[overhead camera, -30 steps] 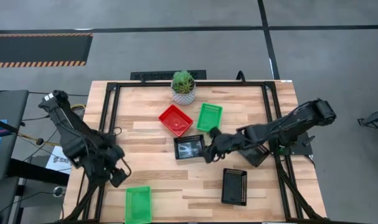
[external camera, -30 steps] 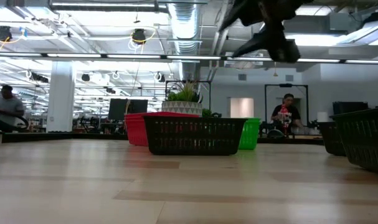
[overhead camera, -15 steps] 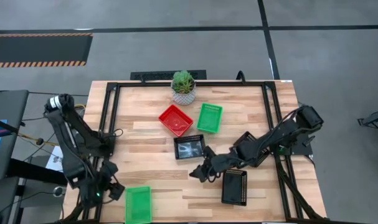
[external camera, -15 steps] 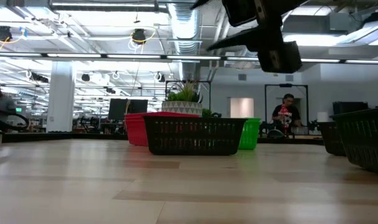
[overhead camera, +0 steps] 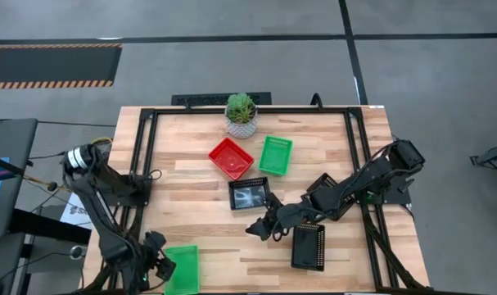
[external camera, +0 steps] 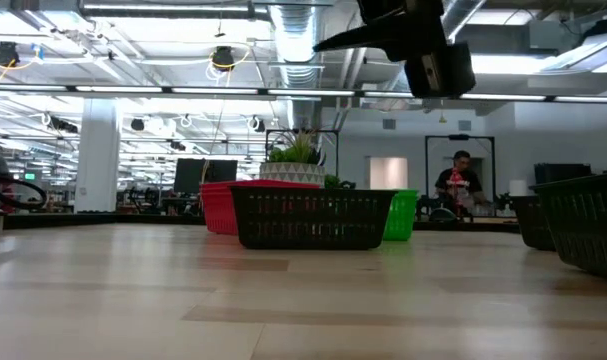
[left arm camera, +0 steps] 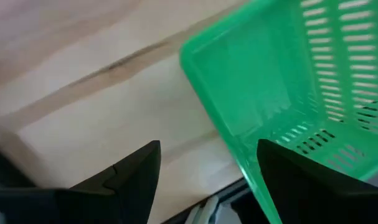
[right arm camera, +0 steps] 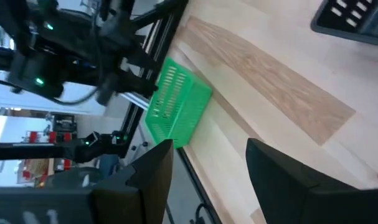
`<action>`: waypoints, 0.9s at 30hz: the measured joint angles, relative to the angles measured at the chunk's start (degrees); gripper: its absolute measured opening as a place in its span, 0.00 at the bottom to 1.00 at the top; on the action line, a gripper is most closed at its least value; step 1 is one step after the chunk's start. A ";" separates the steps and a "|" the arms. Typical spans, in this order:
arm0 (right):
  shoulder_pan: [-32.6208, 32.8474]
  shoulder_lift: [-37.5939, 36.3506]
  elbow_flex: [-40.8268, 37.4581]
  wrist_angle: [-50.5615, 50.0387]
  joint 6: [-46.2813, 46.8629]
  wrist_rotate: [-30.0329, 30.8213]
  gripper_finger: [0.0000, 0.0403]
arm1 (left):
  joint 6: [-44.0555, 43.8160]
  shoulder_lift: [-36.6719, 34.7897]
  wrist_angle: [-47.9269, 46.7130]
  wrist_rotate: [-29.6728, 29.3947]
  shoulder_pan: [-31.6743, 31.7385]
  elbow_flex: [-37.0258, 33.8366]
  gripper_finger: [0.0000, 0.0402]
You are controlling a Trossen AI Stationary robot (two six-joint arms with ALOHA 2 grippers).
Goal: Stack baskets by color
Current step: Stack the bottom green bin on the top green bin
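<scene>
A green basket (overhead camera: 181,269) rests on its base at the table's near left corner. My left gripper (overhead camera: 160,266) hangs open over that basket's left wall (left arm camera: 213,106), one finger above the inside and one above the bare wood; no touch shows. My right gripper (overhead camera: 259,227) hovers open over the table's middle, between a black basket (overhead camera: 248,194) and another black basket (overhead camera: 308,244). A red basket (overhead camera: 231,157) and a second green basket (overhead camera: 276,155) sit farther back. A third black basket (overhead camera: 320,185) is partly hidden under my right arm.
A potted plant (overhead camera: 241,115) stands at the far edge, behind the red basket. A black frame rail (overhead camera: 142,176) runs along the left side and another (overhead camera: 364,176) along the right. Bare wood (overhead camera: 223,246) lies between the near green basket and the near black one.
My left gripper has dropped and swung toward the near edge, rolling as it went, and now hangs over the near green basket's left wall. My right gripper has moved from beside the middle black basket toward the near edge. No basket has moved.
</scene>
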 joint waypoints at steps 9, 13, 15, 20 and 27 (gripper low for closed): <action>-0.20 0.33 1.61 -0.09 0.07 0.02 0.55 | 1.52 4.47 3.23 -1.09 2.19 0.00 0.34; -0.50 0.35 1.61 -0.32 0.40 0.01 0.55 | 2.52 3.64 2.89 -5.79 4.12 0.00 0.10; -0.50 0.35 1.61 -0.49 0.09 0.02 0.55 | 4.55 3.43 2.81 -7.31 5.60 0.00 0.03; -0.50 0.35 1.61 -0.56 -1.33 0.02 0.55 | 12.09 2.06 2.66 -8.32 11.40 0.00 0.01; -0.87 0.30 1.61 -1.57 -3.92 0.12 0.55 | 22.19 -4.46 -0.74 -14.50 20.94 0.00 0.00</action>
